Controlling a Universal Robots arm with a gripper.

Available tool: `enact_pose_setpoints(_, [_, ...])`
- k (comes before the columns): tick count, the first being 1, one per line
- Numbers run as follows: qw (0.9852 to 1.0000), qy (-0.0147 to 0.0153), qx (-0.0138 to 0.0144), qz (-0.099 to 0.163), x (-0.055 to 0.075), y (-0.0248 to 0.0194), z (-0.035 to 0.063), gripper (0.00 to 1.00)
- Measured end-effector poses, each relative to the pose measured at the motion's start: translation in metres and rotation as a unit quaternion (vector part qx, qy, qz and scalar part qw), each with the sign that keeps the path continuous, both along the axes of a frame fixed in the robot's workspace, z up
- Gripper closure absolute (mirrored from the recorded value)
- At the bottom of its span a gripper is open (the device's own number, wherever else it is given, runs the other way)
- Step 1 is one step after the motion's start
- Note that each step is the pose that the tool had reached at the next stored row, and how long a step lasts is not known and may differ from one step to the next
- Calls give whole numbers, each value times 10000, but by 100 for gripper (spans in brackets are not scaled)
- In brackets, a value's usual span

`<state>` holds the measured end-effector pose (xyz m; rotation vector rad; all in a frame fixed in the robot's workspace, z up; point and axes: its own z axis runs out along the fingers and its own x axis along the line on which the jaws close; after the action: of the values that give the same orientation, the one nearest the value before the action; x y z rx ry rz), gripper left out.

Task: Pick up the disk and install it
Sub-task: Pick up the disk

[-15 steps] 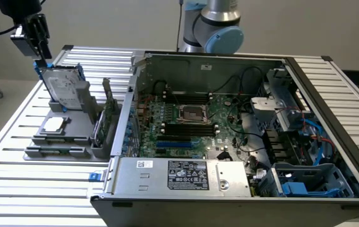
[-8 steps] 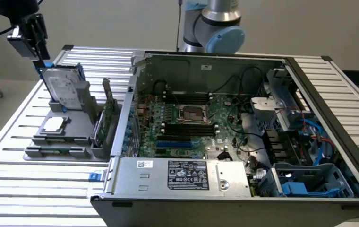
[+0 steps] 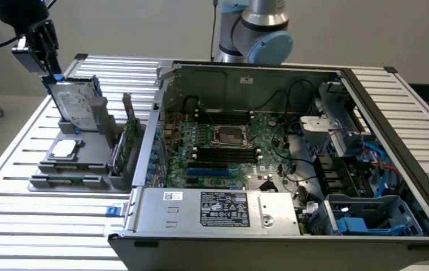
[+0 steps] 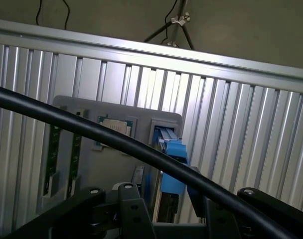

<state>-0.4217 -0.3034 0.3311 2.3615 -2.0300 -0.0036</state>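
Observation:
The disk [image 3: 77, 104] is a silver-grey drive with a white label and a blue carrier frame. It stands on edge in a slot of the grey holder [image 3: 86, 169] at the exterior view's left. My gripper [image 3: 51, 69] hangs right over its top edge. In the wrist view the blue edge of the disk [image 4: 172, 158] runs up between the two black fingers [image 4: 137, 206], one on each side. The jaws stand open around it, and the disk's lower end still rests in the holder's slot [image 4: 164, 130].
The holder also carries a small square chip [image 3: 65, 148] and upright green cards [image 3: 128, 138]. The open computer case [image 3: 199, 212] lies to the exterior view's right, with blue drive bays [image 3: 369, 217] at its near corner. A black cable [image 4: 81, 124] crosses the wrist view.

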Motion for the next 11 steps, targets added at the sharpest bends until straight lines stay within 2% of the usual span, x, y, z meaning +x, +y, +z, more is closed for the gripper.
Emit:
enact_pose_setpoints(2, [10000, 0, 33, 0, 4, 0, -7, 52])
enact_pose_setpoints(6, [10000, 0, 72, 0, 4, 0, -19, 50])
enact_pose_setpoints(7, [10000, 0, 80, -2, 4, 0, -21, 50])
enact_pose_setpoints(8, [10000, 0, 88, -5, 4, 0, -23, 44])
enact_pose_setpoints(11, [9999, -2, 97, -46, 4, 0, -38, 44])
